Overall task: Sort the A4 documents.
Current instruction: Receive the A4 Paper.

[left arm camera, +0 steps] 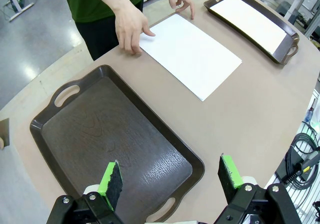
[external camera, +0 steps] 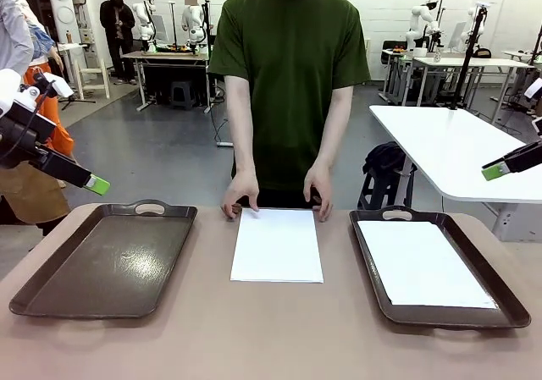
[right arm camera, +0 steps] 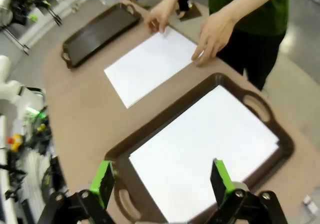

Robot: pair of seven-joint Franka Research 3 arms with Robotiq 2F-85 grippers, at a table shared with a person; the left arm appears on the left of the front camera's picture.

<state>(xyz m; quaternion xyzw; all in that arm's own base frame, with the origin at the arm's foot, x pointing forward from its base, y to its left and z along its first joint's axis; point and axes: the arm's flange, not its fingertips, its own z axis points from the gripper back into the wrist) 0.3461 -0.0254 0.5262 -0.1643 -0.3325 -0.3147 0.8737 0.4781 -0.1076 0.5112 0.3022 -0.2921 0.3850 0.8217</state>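
- While the person's hands (external camera: 241, 195) touched its 12 o'clock edge, one A4 document (external camera: 277, 245) lay mid-table.
- A second A4 document (external camera: 423, 264) lay in the 3 o'clock tray (external camera: 370, 261).
- Left gripper (left arm camera: 170, 176) and right gripper (right arm camera: 162, 176) gaped wide, empty.

A lab hall: white worktables (external camera: 449, 147), bare grey floor (external camera: 161, 151), loose cables (left arm camera: 300, 156).

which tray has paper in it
The right tray: a white sheet covers its floor, while the left tray floor shows dark.

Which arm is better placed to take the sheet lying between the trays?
Left, narrowly: left claw and right claw both hang open, but the left looks slightly nearer the sheet.
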